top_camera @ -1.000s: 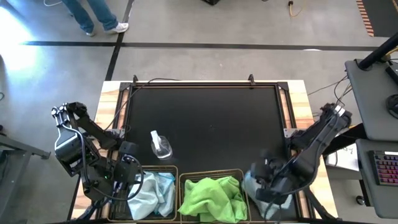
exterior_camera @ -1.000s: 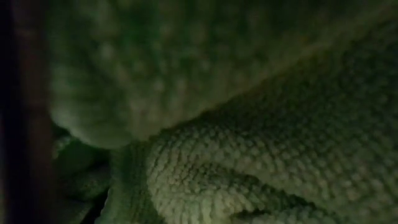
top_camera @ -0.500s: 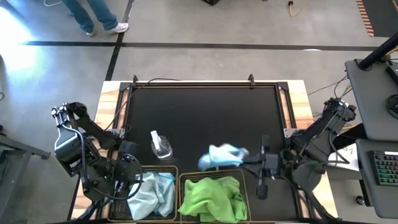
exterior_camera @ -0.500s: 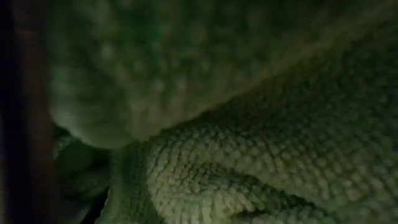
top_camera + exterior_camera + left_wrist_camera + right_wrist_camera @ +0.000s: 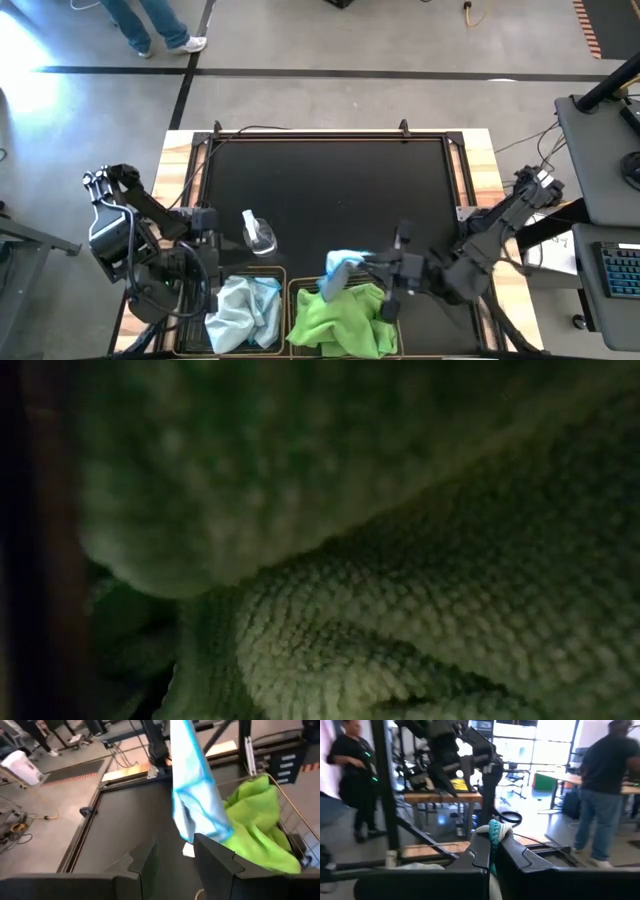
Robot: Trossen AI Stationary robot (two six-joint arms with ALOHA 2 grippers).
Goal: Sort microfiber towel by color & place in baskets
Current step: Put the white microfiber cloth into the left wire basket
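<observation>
In the high view my right gripper [image 5: 366, 264] reaches in from the right and is shut on a light blue towel [image 5: 340, 266] above the far rim of the right basket [image 5: 392, 300]. That basket holds lime green towels [image 5: 340, 320]. The left basket [image 5: 283, 300] holds light blue towels [image 5: 245, 310]. My left gripper [image 5: 207, 218] is open, left of the spray bottle and far of the left basket. The left wrist view shows its fingers apart [image 5: 175, 860], with the hanging blue towel [image 5: 195, 795] farther off. Green towel [image 5: 400, 610] fills the low view. My right gripper pinches a bunched part of the light blue towel [image 5: 496, 829] between its two fingers, coming level from the table's right. The towel hangs slack below the fingers [image 5: 197, 815], lifted off the table. Whether its lower end touches the green towels, I cannot tell.
A small clear spray bottle [image 5: 258, 235] stands on the black mat [image 5: 330, 190] just far of the left basket. The mat's middle and far part are bare. People stand in the room beyond the table [image 5: 600, 785].
My right gripper has carried the blue towel from the table's near right corner, up and leftward, to above the far rim of the green basket. The towel now hangs lifted clear. My left gripper has drawn back from over the left basket toward the far side.
</observation>
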